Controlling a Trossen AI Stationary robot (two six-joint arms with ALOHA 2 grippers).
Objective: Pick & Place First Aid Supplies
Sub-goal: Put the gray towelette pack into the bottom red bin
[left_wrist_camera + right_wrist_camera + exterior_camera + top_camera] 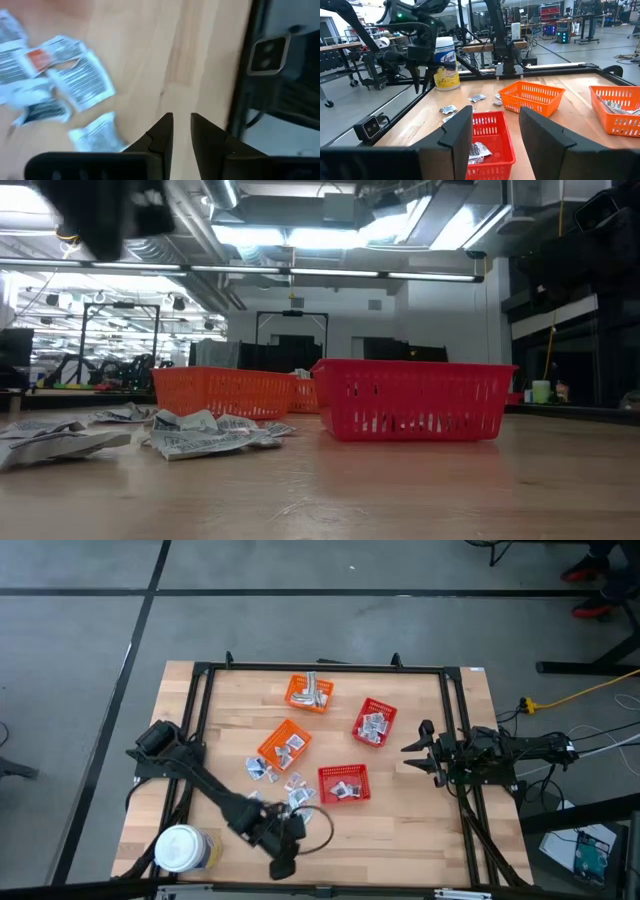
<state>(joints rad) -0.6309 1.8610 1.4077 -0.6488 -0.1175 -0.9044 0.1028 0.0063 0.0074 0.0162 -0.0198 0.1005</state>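
Hovering beside loose sachets (pixel 82 85), left gripper (pixel 181 131) standing with fingers narrowly apart, holding nothing; pick step pending, needs re-aiming onto sachet. Right gripper (pixel 495 132) waiting open.

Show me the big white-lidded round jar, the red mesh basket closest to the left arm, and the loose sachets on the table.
White-lidded round jar (pixel 181 848), high view, lid centre.
Red mesh basket (pixel 343 784), high view, its floor.
Loose silvery sachets (pixel 264 770), high view, one packet's face.

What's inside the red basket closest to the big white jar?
The red basket holds a few small silvery packets. Anything lying underneath those packets is covered and can't be seen.
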